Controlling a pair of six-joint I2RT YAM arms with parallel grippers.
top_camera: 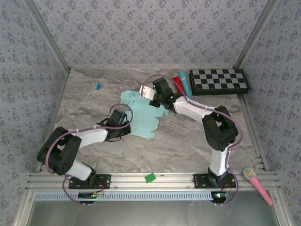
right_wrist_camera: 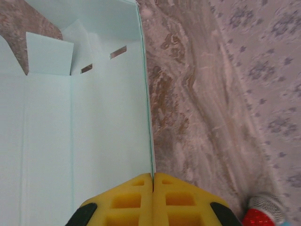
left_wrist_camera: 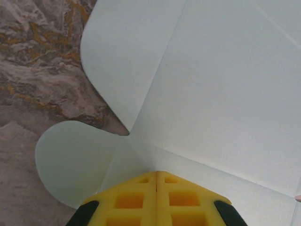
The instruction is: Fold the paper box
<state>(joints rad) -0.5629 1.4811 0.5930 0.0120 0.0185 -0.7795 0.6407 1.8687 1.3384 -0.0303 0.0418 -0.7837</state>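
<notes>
The right hand (right_wrist_camera: 153,181) is seen closed, its yellow pads pressed together on the far-right edge of the paper box (right_wrist_camera: 94,132). That edge runs straight into the seam between them, so the card is taken to be pinched. The left hand (left_wrist_camera: 156,183) is likewise closed, pads meeting over the box's near-left side beside two rounded flaps (left_wrist_camera: 70,165). Whether card is caught between them cannot be told. The paper box is spread as a mostly flat die-cut sheet on the bench (top_camera: 188,141), between the two hands.

The risk is judged to lie in the thin card. If the right hand is swung off the crease line, the panel could be buckled or torn at the pinch. If the sheet is not truly pinned by the left hand, the whole box could be dragged across the bench rather than folded. The slots (right_wrist_camera: 117,52) at the box's far end could be bent out of line, so that the tabs cannot be locked.

The layout is given by the top external view: a checkerboard (top_camera: 218,81) and two tubes (top_camera: 181,83), red and blue, lie beyond the box's far-right side, and a small blue piece (top_camera: 98,86) lies beyond its far-left side. Finer detail is supplied by the wrist views: the creases, the slots and the meeting of pads and card.
</notes>
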